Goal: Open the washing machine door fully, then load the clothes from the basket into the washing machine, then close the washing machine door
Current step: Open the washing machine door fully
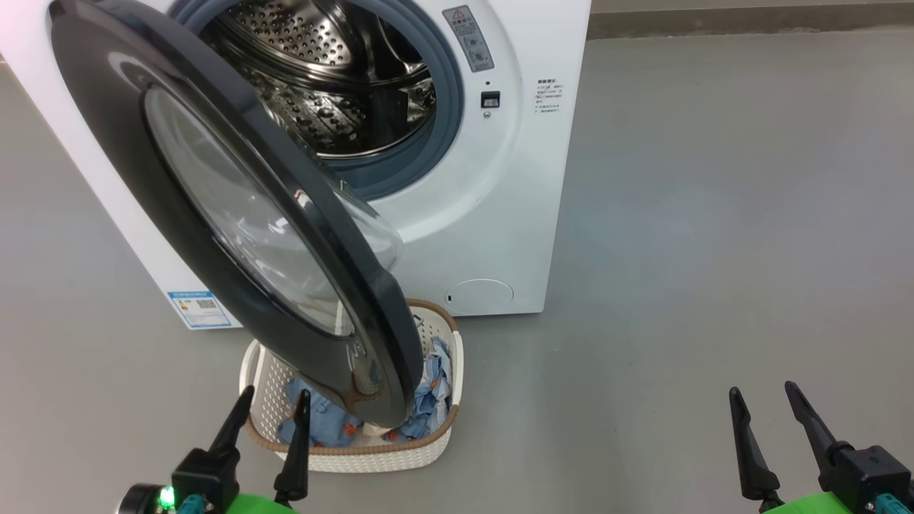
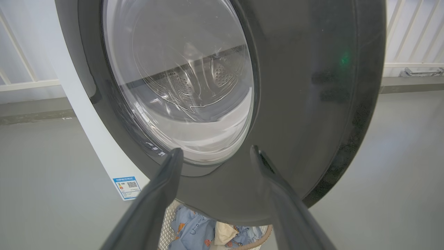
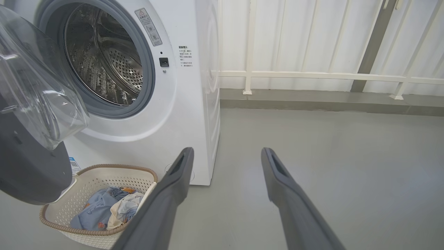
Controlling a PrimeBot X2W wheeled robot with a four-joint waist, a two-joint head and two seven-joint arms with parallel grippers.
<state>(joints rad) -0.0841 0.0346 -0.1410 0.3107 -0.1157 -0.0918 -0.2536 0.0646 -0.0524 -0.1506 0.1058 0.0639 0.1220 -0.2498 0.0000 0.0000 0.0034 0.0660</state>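
The washing machine door point(image 1: 235, 214) stands swung partway out from its hinge on the left of the head view. It is a large round disc with a glossy black rim. Its clear glass bowl point(image 3: 38, 86) bulges toward the machine. The door's lower edge hangs over the basket point(image 1: 357, 460) and hides part of it in the head view.

Behind the door, the white washing machine point(image 1: 500, 214) shows its open mouth. A perforated steel drum point(image 1: 321, 64) sits inside, ringed by a smooth grey rubber gasket point(image 1: 446, 107). A round service cap point(image 1: 480, 294) sits low on the front panel, and a blue energy sticker point(image 1: 198, 308) is at the lower left corner.

The basket sits on the floor point(image 1: 714, 250) just in front of the machine. It is a rounded rectangle of cream perforated plastic with a brown woven-look rim. The clothes point(image 1: 432, 382) lie crumpled inside it: soft light blue fabric with small orange figures, and a cream-white piece point(image 3: 123, 211).

The left tool point(image 1: 277, 391) is at the basket's near left corner. Its two long dark fingers are spread wide with nothing between them, and they point at the door's outer face. The right tool point(image 1: 762, 389) is well apart to the right over bare grey floor, its jaws also wide apart and empty. A white railing point(image 3: 312, 74) runs along the wall beyond.
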